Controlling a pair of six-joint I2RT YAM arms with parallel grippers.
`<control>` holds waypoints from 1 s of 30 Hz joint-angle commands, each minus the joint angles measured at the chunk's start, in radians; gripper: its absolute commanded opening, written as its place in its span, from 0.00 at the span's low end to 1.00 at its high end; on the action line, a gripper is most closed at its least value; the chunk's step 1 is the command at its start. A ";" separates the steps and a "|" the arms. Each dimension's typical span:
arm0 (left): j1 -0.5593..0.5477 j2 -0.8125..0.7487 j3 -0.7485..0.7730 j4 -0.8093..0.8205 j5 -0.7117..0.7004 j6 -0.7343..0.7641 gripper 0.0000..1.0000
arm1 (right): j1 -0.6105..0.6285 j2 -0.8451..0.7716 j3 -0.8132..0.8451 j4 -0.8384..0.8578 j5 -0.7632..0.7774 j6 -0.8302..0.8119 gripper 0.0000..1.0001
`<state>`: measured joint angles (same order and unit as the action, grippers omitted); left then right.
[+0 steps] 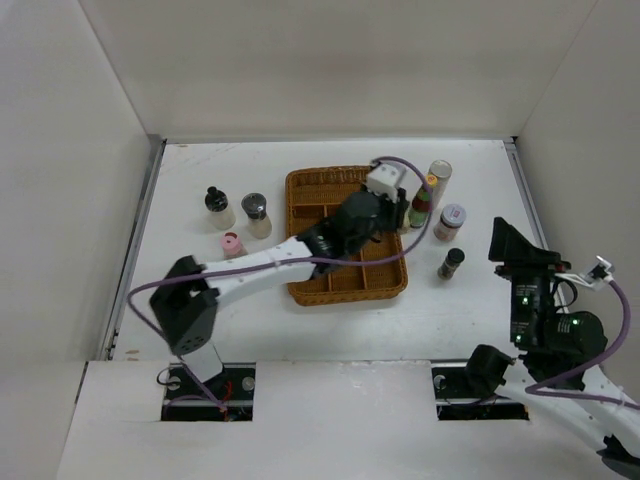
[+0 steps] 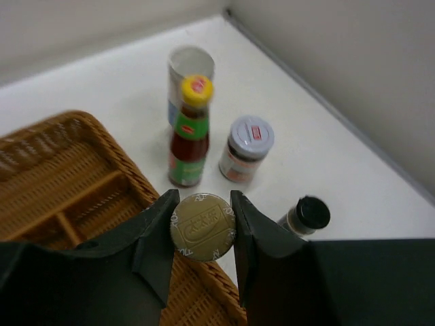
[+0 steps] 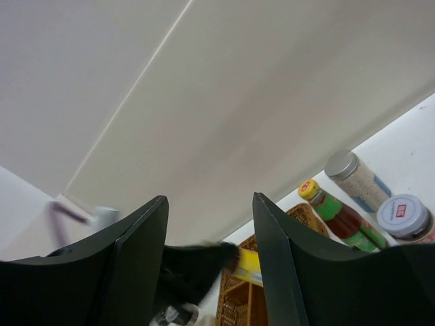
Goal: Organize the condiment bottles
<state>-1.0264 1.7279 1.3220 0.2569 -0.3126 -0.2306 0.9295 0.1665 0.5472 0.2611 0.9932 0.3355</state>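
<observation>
Overhead, shows the left arm (image 1: 265,262) stretched across the wicker tray (image 1: 305,195) to its right rim, the right arm (image 1: 530,300) folded upright, and, beyond the left wrist's sight, a black-capped white bottle (image 1: 217,208), a silver-lidded glass bottle (image 1: 257,215) and a pink-lidded bottle (image 1: 232,243) left of the tray. At the left wrist, reveals the left fingers (image 2: 158,234) clamped on a gold-lidded jar (image 2: 202,227), with a yellow-capped green bottle (image 2: 189,146), a tall white cylinder (image 2: 190,71), a grey-lidded jar (image 2: 246,149) and a small dark bottle (image 2: 307,216) on the bench (image 2: 122,85) just beyond. At the right wrist, finds the right fingers (image 3: 139,258) apart, gripping nothing, tilted up toward the wall (image 3: 272,81).
</observation>
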 commanded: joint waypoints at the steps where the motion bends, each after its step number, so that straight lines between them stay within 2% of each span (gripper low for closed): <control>1: 0.070 -0.192 -0.082 0.153 -0.094 0.004 0.19 | 0.044 0.053 -0.038 0.090 -0.037 0.004 0.59; 4: 0.175 -0.244 -0.150 0.173 -0.155 -0.001 0.20 | 0.074 0.128 -0.066 0.125 -0.056 -0.006 0.58; 7: 0.307 -0.225 -0.175 0.188 -0.192 -0.027 0.20 | 0.105 0.240 -0.067 0.115 -0.094 -0.013 0.55; 10: 0.435 -0.147 -0.156 0.203 -0.188 -0.052 0.19 | 0.143 0.316 -0.070 0.101 -0.117 -0.009 0.55; 13: 0.508 -0.050 -0.104 0.205 -0.157 -0.055 0.19 | 0.166 0.335 -0.092 0.109 -0.117 -0.004 0.57; 20: 0.542 0.099 -0.033 0.194 -0.108 -0.053 0.18 | 0.168 0.323 -0.127 0.078 -0.120 0.000 0.58; 30: 0.519 0.159 -0.018 0.197 -0.105 -0.050 0.19 | 0.142 0.309 -0.153 0.046 -0.120 0.017 0.59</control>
<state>-0.5007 1.9060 1.2457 0.3767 -0.4236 -0.2768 1.0832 0.4824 0.3950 0.3016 0.8890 0.3405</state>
